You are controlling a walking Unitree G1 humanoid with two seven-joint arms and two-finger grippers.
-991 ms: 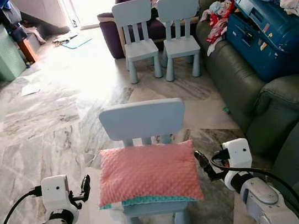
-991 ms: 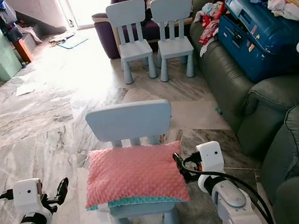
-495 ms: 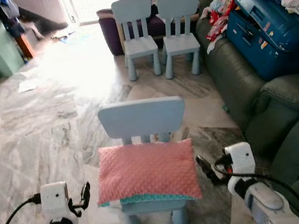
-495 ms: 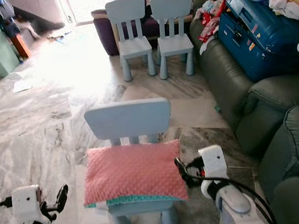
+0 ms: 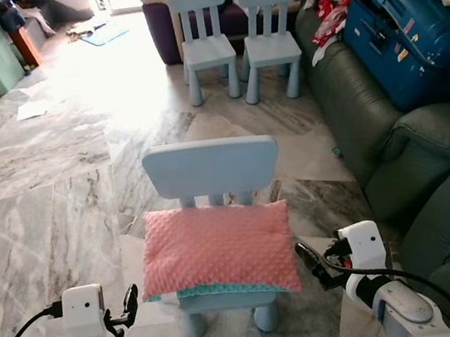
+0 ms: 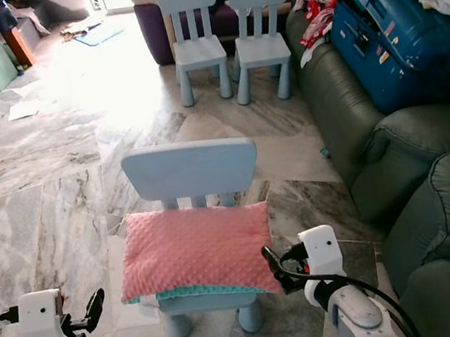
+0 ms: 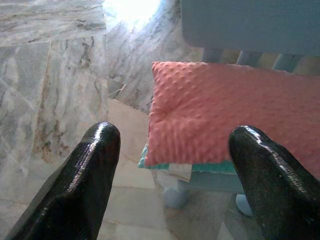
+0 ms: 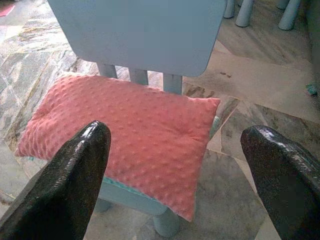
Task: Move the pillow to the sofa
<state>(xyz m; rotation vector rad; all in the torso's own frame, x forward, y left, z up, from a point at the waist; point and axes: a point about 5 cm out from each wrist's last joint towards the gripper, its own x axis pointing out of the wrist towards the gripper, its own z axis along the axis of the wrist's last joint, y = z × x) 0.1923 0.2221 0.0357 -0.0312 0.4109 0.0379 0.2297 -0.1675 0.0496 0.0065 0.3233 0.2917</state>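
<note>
Pillow: pink dimpled fabric pillow [image 5: 217,251] with a teal underside lies flat on the small pale-blue plastic chair [image 5: 211,170], between my grippers
Left gripper [image 5: 130,302]: fingers spread, beside its left edge, not touching
Right gripper [image 6: 274,266]: fingers apart, just beside its right corner
Sofa: dark green leather sofa [image 5: 426,165], right of chair

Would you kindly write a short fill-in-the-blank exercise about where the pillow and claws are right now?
1. The pink dimpled fabric pillow lies on a small light-blue plastic ____.
2. The left claw and right claw flank the pillow, both ____.
3. On the dark green leather sofa lies a ____ suitcase.

Missing words: chair; open; blue
</note>
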